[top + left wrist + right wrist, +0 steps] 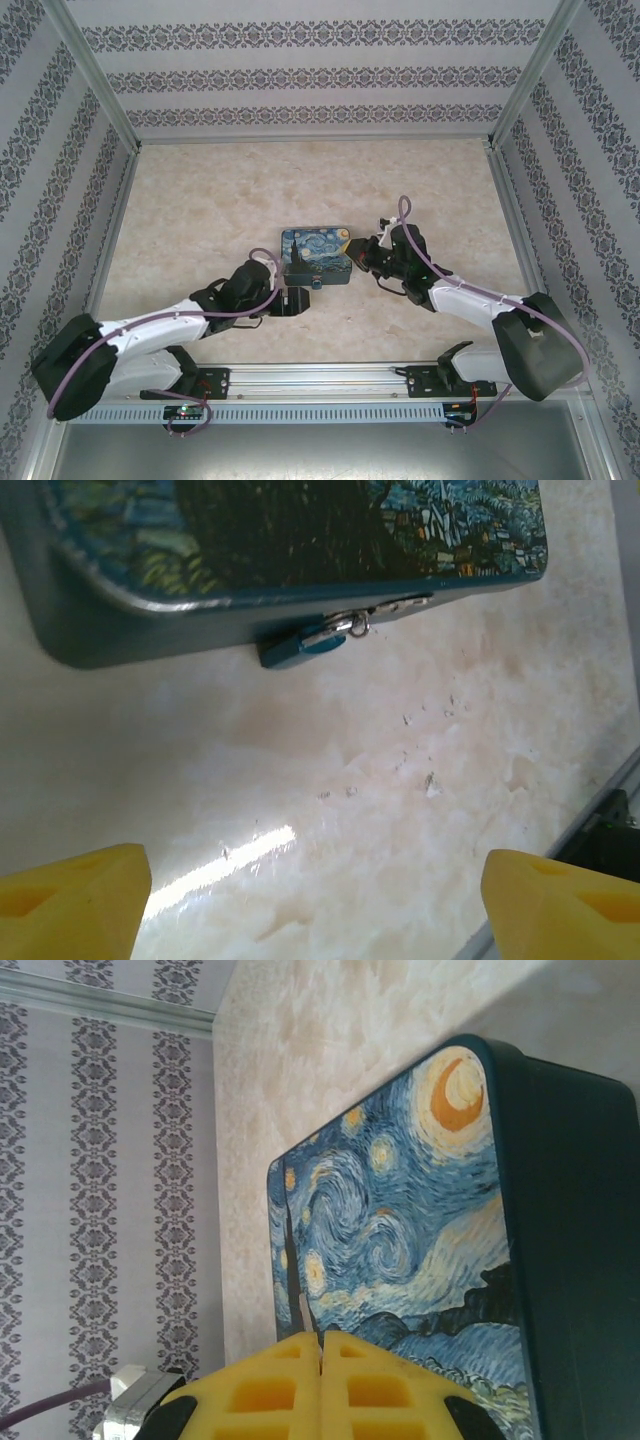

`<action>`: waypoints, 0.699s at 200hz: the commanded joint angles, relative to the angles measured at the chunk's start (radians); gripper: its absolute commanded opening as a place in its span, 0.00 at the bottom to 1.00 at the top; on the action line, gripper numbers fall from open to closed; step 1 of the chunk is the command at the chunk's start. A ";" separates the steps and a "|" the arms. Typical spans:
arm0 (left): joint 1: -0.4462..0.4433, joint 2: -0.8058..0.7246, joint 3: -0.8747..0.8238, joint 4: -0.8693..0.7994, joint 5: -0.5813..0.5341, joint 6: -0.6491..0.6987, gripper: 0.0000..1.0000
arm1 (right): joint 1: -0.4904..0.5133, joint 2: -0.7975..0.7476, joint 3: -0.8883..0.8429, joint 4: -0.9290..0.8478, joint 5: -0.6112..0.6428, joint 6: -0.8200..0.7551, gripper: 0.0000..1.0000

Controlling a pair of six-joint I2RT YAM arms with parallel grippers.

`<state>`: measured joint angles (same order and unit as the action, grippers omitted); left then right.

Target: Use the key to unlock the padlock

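Left end effector [315, 905] spread; padlock [300, 647] at its 12 o'clock, on box [300, 540]. Right end effector [321, 1380] pressed together.

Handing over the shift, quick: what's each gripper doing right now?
Yellow-fingered left gripper: open, holding nothing.
Yellow-fingered right gripper: shut, holding the key.

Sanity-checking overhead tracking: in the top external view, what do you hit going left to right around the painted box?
Black left gripper, open → tiny blue padlock with thin silvery shackle → black right gripper, shut.
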<state>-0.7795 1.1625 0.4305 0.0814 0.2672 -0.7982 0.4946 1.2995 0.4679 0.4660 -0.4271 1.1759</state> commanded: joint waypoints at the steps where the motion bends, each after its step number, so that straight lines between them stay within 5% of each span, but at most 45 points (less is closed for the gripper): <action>1: -0.028 0.072 0.051 0.100 -0.057 0.085 0.82 | 0.013 0.024 0.001 0.023 -0.002 -0.016 0.00; 140: -0.043 0.476 0.161 0.393 -0.196 0.231 0.76 | -0.041 0.231 0.132 0.032 -0.025 -0.040 0.00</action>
<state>-0.8188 1.5845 0.5652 0.3679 0.1356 -0.6228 0.4770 1.4769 0.5499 0.4713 -0.4347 1.1675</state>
